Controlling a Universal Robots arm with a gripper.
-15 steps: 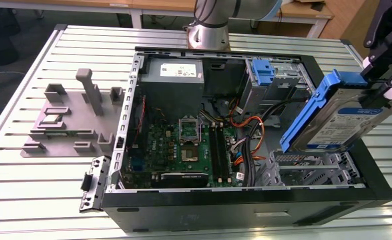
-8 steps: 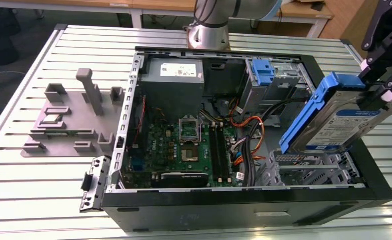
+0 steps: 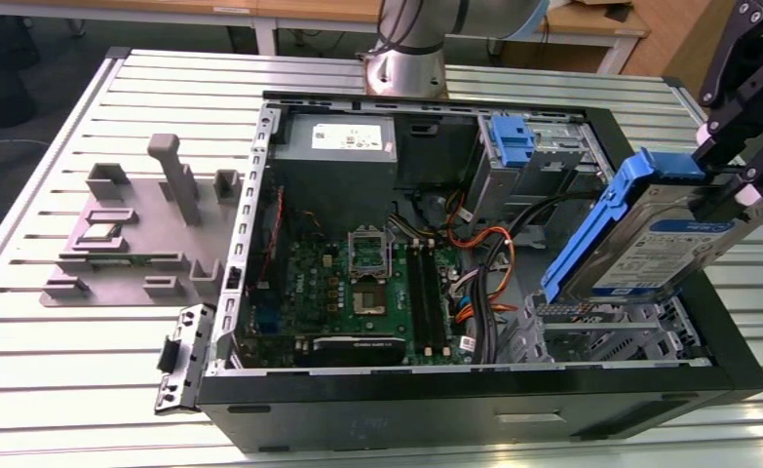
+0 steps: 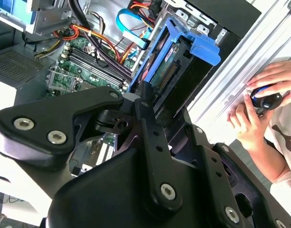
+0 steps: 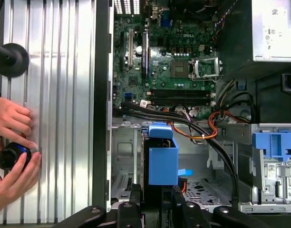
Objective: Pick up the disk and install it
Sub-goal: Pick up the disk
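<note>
My gripper (image 3: pixel 730 198) is shut on the disk (image 3: pixel 661 244), a silver drive with a white-and-blue label and blue rails. It holds the disk tilted on edge above the metal drive cage (image 3: pixel 602 336) in the open computer case's corner, at the exterior view's right. The disk's lower end sits just over the cage; I cannot tell if it touches. In the second wrist view the disk (image 4: pixel 176 71) juts out from the black fingers (image 4: pixel 145 107). The first wrist view looks down along the disk's blue carrier (image 5: pixel 162 159) towards the cage floor.
The open case (image 3: pixel 485 395) holds a motherboard (image 3: pixel 355 273), orange and black cables (image 3: pixel 485 253), a grey power supply (image 3: pixel 335 146) and another blue carrier (image 3: pixel 514 146). A grey fixture (image 3: pixel 134 224) stands at the exterior view's left. A person's hands (image 5: pixel 12 152) hold a dark object beside the case.
</note>
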